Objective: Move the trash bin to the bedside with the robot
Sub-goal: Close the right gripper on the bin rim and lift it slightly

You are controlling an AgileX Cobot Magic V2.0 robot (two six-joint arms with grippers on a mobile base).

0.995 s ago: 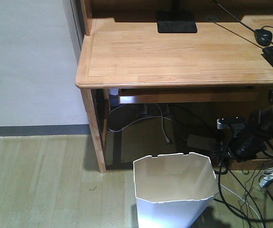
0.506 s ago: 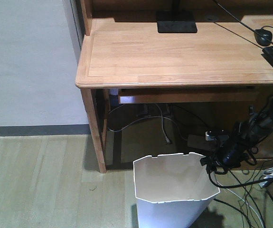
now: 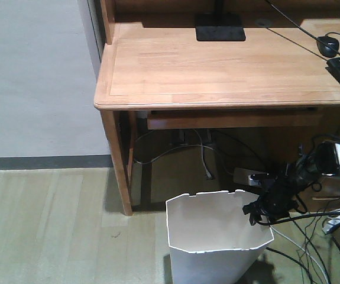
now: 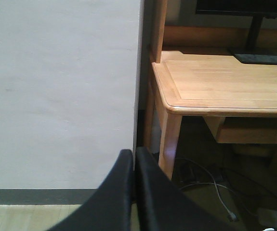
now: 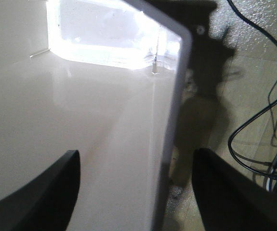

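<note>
White trash bin stands upright, mouth up, tapering downward; right gripper spread astride its rim, left gripper pressed together.

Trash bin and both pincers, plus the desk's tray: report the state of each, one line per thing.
trash bin: upright beside the desk, nothing visible inside.
right pincer: open, straddling the bin's right wall, one finger inside, one outside.
left pincer: shut, fingers together, away from the bin.
keyboard tray: pushed in under the desk.
</note>
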